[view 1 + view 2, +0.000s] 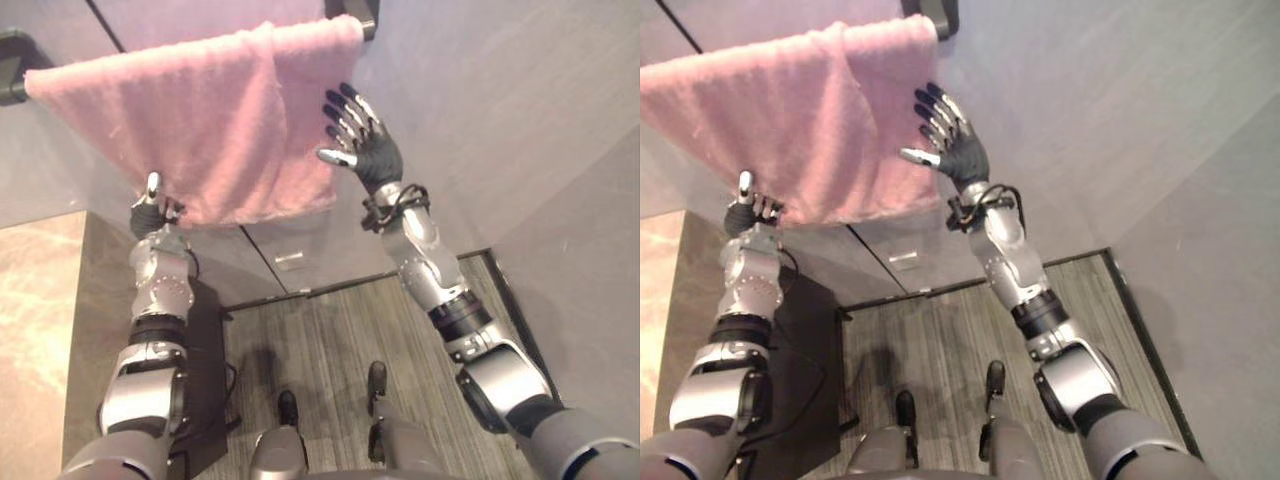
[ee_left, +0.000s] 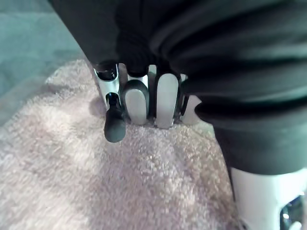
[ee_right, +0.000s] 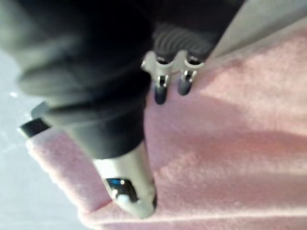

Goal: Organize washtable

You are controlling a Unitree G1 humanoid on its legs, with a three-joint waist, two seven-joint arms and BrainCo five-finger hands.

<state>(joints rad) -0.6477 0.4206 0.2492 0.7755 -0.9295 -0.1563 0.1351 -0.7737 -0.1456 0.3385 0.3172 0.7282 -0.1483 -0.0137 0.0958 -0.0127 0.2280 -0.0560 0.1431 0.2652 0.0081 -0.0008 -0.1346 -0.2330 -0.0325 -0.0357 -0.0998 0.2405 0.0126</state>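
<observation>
A pink towel [image 1: 210, 120] hangs folded over a rail on the grey wall, between dark brackets [image 1: 365, 15] at its ends. My left hand [image 1: 150, 212] is at the towel's lower left corner, thumb pointing up, fingers open against the cloth [image 2: 144, 182] at its bottom edge. My right hand [image 1: 372, 152] is raised at the towel's right edge, fingers straight and spread, their tips resting on the cloth [image 3: 240, 143] just below the rail.
A beige stone counter [image 1: 35, 330] lies at the left with a dark cabinet side [image 1: 205, 370] below it. Grey wall panels [image 1: 500, 120] rise ahead and to the right. Wood-grain floor [image 1: 330, 350] is below.
</observation>
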